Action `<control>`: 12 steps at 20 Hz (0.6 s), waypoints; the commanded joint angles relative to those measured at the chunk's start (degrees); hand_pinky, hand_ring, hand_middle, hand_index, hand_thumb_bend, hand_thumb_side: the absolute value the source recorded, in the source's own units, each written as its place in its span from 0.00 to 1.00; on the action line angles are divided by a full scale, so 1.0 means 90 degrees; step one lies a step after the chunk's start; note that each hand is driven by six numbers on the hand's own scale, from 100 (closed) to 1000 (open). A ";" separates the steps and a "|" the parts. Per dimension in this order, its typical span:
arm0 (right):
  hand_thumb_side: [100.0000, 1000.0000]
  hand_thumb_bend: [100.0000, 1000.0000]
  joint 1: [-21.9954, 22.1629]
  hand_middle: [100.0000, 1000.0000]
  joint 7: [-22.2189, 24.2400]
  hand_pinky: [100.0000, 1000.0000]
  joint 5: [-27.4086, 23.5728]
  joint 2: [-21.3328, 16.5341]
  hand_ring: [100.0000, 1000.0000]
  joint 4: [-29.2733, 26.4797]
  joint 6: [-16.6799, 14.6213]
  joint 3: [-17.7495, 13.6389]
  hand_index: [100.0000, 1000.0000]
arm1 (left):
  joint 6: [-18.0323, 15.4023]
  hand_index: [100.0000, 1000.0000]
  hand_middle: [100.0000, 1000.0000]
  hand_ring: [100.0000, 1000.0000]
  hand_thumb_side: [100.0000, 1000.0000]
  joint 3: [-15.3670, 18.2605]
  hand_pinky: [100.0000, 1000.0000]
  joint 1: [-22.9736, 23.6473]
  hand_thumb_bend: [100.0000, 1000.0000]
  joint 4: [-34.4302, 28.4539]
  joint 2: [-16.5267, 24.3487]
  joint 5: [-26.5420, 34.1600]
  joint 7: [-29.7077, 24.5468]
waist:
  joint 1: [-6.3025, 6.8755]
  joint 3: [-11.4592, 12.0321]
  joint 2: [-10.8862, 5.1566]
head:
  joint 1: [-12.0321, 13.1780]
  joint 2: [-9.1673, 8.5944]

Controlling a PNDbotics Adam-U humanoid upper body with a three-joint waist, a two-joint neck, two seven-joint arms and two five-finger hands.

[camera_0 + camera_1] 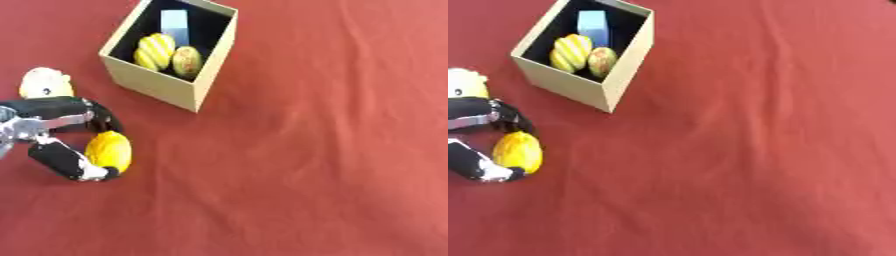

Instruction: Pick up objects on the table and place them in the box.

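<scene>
one hand, my left (54,135), shows at the left edge, its fingers (63,160) curled around a yellow fruit (108,151) on the red surface (315,150). a pale round toy (44,82) sits just behind it. i see the box (166,87) nearby holding a striped gourd (156,51), a speckled fruit (186,61) and a blue block (174,24).

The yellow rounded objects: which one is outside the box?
The plain yellow one between the left hand's curled fingers; the striped one lies inside the box.
</scene>
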 commanded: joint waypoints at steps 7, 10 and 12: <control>0.57 0.00 -0.0004 0.64 -0.0022 0.84 -0.0046 -0.0132 0.87 -0.0098 -0.0002 -0.0110 0.76 | 0.0012 0.80 0.67 0.66 0.29 0.0135 0.68 -0.0006 0.05 -0.0358 0.0148 -0.0046 0.0057 | 0.0007 -0.0010 -0.0125 | -0.0007 -0.0038; 0.57 0.00 0.0026 0.63 -0.0019 0.84 -0.0052 -0.0144 0.87 -0.0098 -0.0010 -0.0124 0.76 | 0.0117 0.80 0.68 0.67 0.27 0.0326 0.69 0.0031 0.00 -0.0836 0.0276 -0.0115 0.0092 | 0.0015 0.0003 -0.0130 | -0.0036 -0.0042; 0.57 0.00 0.0044 0.63 -0.0019 0.84 -0.0053 -0.0155 0.87 -0.0098 -0.0014 -0.0130 0.76 | 0.0204 0.80 0.68 0.67 0.24 0.0493 0.69 0.0040 0.00 -0.1168 0.0397 -0.0193 0.0096 | 0.0022 0.0016 -0.0135 | -0.0056 -0.0046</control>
